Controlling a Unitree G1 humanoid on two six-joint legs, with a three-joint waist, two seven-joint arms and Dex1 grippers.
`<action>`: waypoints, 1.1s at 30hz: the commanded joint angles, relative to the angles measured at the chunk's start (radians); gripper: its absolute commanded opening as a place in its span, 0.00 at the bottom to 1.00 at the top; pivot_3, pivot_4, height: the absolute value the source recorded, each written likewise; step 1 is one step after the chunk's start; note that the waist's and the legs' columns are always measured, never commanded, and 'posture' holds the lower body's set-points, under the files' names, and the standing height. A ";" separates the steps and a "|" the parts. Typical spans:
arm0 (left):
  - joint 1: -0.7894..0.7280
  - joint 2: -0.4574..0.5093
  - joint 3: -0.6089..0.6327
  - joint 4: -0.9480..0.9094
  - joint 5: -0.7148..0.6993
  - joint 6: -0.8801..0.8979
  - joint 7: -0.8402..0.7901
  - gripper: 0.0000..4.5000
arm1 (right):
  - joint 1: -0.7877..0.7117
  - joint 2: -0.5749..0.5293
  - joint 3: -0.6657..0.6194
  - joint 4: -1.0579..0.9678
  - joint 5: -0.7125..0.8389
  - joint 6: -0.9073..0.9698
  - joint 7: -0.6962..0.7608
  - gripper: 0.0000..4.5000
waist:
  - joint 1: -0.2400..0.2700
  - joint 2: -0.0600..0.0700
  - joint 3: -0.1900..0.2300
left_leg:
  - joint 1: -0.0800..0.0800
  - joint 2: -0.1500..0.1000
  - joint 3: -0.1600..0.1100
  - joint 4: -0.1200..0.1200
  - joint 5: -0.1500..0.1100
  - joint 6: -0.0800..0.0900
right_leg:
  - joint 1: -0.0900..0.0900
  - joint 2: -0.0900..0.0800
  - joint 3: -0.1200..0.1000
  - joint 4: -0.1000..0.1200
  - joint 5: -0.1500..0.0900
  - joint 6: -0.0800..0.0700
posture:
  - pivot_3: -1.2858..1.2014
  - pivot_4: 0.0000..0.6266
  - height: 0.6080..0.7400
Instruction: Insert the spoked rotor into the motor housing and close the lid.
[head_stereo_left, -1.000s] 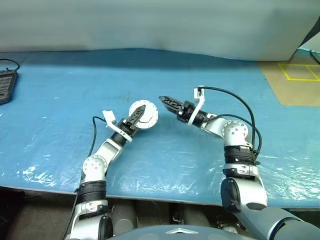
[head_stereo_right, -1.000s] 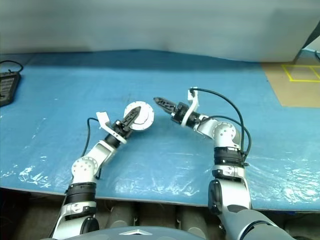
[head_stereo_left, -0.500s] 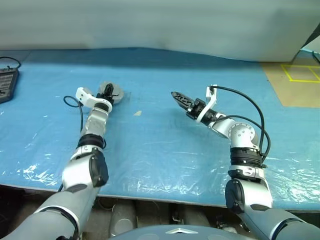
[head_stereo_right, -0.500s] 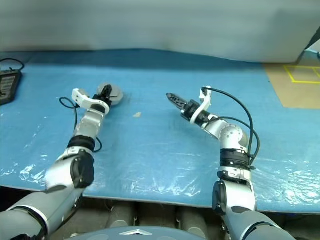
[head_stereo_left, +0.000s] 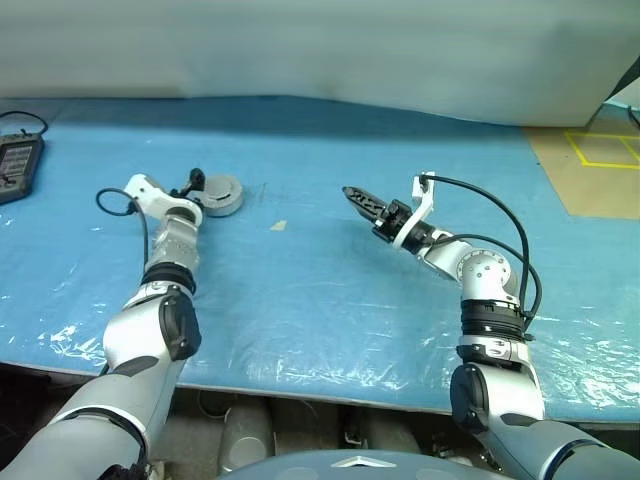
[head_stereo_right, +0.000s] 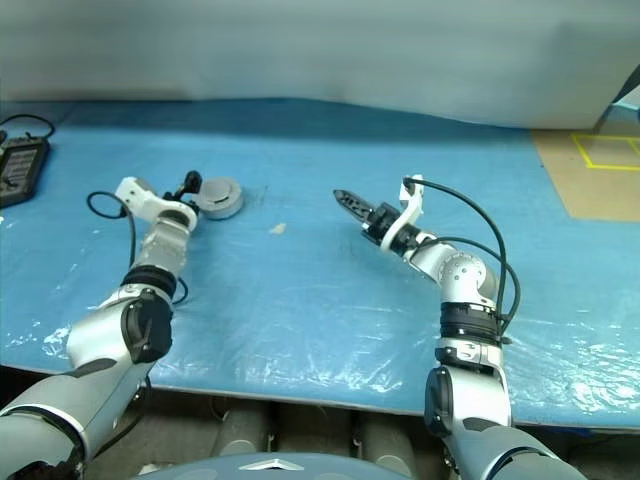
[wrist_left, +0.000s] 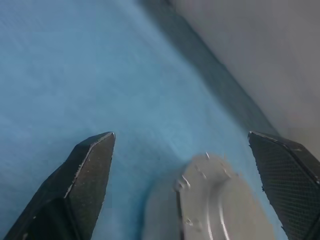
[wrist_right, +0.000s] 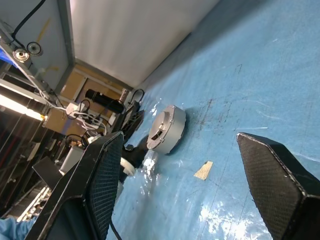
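Note:
The motor housing (head_stereo_left: 222, 195) lies flat on the blue table sheet (head_stereo_left: 300, 290) at the left as a round silvery-grey puck. The lid (wrist_left: 220, 205) sits on it, plain grey face up. The spoked rotor is hidden. My left gripper (head_stereo_left: 193, 180) stands open right beside the housing on its left. In the left wrist view its fingers (wrist_left: 87, 170) spread wide, with the puck just ahead between them and no contact visible. My right gripper (head_stereo_left: 354, 194) hovers over the middle of the table, open and empty, pointing toward the housing (wrist_right: 167, 129).
A black keypad with a cable (head_stereo_left: 15, 165) lies at the far left edge. A small tan scrap (head_stereo_left: 279, 225) rests between the two grippers. A tan floor patch with yellow tape (head_stereo_left: 590, 155) is at the back right. A pale wall runs along the back.
My left arm swung to the left carrying the round grey assembly, set it down on the sheet and opened its fingers. My right gripper drifted slightly to the right.

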 joint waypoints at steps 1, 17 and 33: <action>0.065 0.005 -0.036 -0.117 0.061 -0.070 -0.008 0.99 | -0.022 0.002 0.028 -0.010 -0.026 -0.050 0.013 0.85 | 0.000 0.000 0.000 | 0.000 0.000 0.000 0.000 0.000 0.000 | 0.000 0.000 0.000 0.000 0.000 0.000 | 0.52 0.24 1.00; 0.529 0.034 -0.497 -0.955 0.150 -0.006 -0.587 0.99 | 0.070 -0.147 0.181 0.185 -0.452 -0.890 0.293 0.85 | 0.007 0.000 0.000 | 0.001 0.003 0.004 0.000 0.000 0.002 | 0.000 -0.005 -0.001 0.001 -0.003 -0.005 | 0.52 0.24 1.00; 0.519 0.114 -0.591 -0.848 0.225 -0.039 -0.845 1.00 | 0.185 -0.390 0.246 0.136 -0.517 -1.000 0.597 1.00 | -0.013 0.002 0.001 | 0.004 0.005 0.007 0.001 -0.001 0.007 | 0.000 -0.003 0.000 0.002 -0.004 -0.008 | 0.52 0.24 1.00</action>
